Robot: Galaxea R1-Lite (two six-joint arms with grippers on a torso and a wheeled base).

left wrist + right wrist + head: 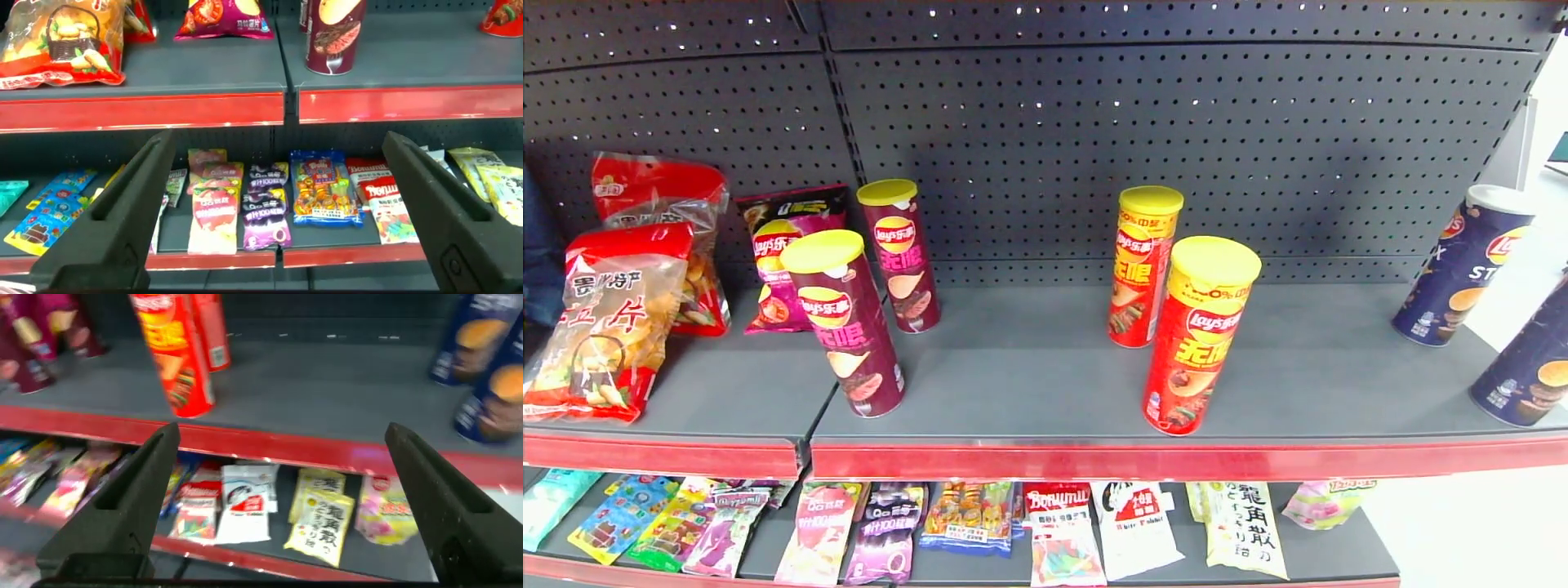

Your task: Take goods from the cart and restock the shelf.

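Observation:
The grey shelf [1045, 384] with a red front lip holds two maroon chip cans [845, 322], two red chip cans [1205, 335] and two dark blue cans [1462, 265] at the right end, all upright. My left gripper [274, 147] is open and holds nothing; it faces the shelf front below the front maroon can [333, 37]. My right gripper [282, 433] is open too, with nothing in it, and faces the shelf lip below the red cans [176, 355] and blue cans [490, 400].
Red snack bags [605, 318] and a purple chip bag [784, 261] fill the shelf's left end. The lower shelf [1331, 551] carries a row of small flat snack packets [972, 514]. Bare shelf lies between the maroon and red cans, and between the red and blue ones.

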